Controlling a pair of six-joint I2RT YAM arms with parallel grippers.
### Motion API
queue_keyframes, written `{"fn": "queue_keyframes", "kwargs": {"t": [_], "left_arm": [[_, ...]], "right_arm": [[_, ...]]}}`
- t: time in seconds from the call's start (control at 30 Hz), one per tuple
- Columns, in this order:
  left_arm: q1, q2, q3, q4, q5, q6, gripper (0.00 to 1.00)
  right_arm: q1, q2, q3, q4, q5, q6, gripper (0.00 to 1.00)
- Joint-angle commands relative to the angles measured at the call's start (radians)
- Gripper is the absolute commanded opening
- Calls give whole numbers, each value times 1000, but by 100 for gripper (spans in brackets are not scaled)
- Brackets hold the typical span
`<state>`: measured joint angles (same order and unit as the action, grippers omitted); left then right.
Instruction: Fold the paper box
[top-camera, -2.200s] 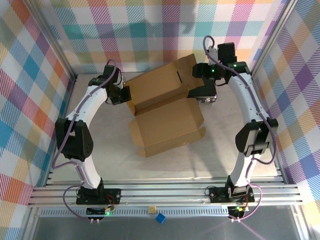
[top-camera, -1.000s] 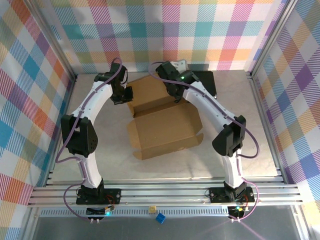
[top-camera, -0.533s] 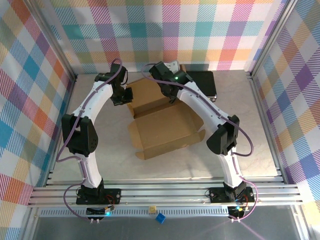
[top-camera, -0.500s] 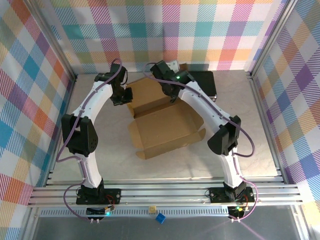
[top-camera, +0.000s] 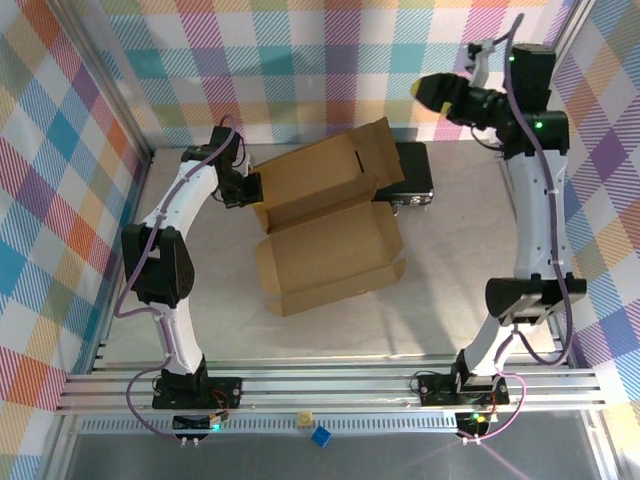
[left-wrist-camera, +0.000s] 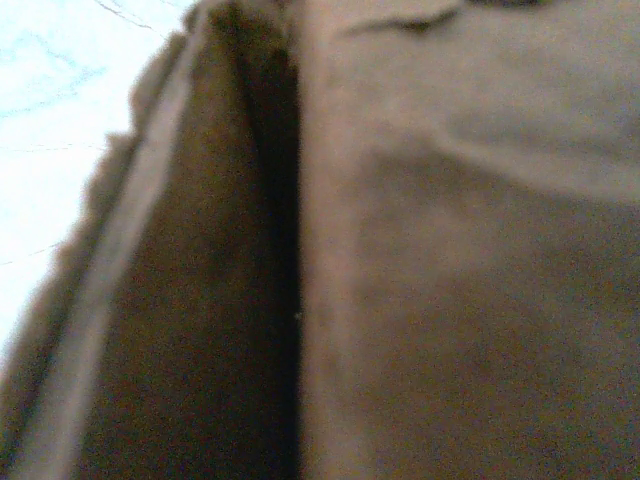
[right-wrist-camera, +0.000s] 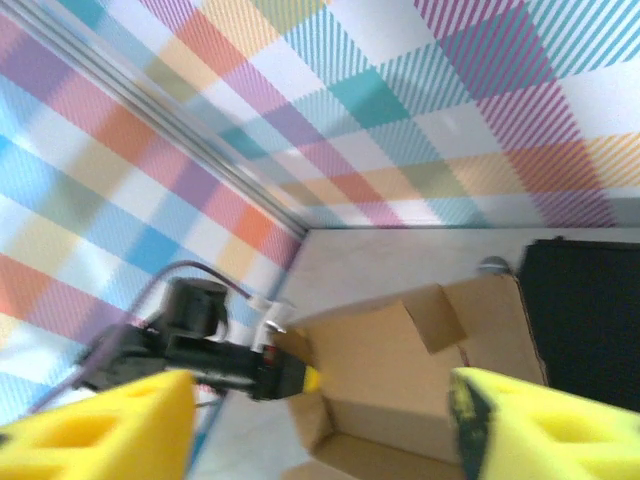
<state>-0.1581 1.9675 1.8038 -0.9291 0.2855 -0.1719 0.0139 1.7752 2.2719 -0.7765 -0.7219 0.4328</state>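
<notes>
Right now the paper box (top-camera: 330, 250) sits open on the table (top-camera: 450, 300), its tray lying flat and its lid tilted up along the far side. A black case (top-camera: 412, 172) lies just behind the box's right rear corner, and the lid covers its left part, so you see little more than its right end and front edge.

Your left gripper (top-camera: 243, 187) is at the box's left rear corner, touching the cardboard, with its jaws together. From above, the wrist body hides the fingertips. The left wrist camera gives you a blurred brown wall with one dark crease down it and a pale strip of table at the upper left. Whether cardboard is actually pinched between the fingers cannot be told.

Your right gripper (top-camera: 432, 92) hangs high, beyond the box's right rear corner and well apart from it, in front of the checked wall (top-camera: 300, 60). Its wrist view shows the two yellow pads (right-wrist-camera: 100, 430) spread wide with nothing between them. Both are cut off by the bottom edge. Past them you look down at the box's rear corner and at the left arm beside it, slightly blurred.
</notes>
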Motion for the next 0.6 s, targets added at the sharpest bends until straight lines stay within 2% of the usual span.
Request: {"fn": "queue_keyframes", "kwargs": {"t": [0.0, 0.07, 0.27, 0.4, 0.57], "left_arm": [[12, -5, 29, 13, 71, 57, 0], [20, -10, 20, 20, 97, 62, 0], [33, -14, -1, 44, 163, 63, 0], [37, -10, -1, 39, 173, 72, 0], [37, -2, -1, 36, 171, 71, 0]], "right_arm": [[-77, 138, -37, 75, -284, 155, 56], [-98, 178, -45, 71, -298, 139, 48], [-106, 251, -142, 59, -368, 69, 39], [-104, 234, -282, 211, -494, 111, 41], [-69, 243, -304, 183, -532, 61, 43]]}}
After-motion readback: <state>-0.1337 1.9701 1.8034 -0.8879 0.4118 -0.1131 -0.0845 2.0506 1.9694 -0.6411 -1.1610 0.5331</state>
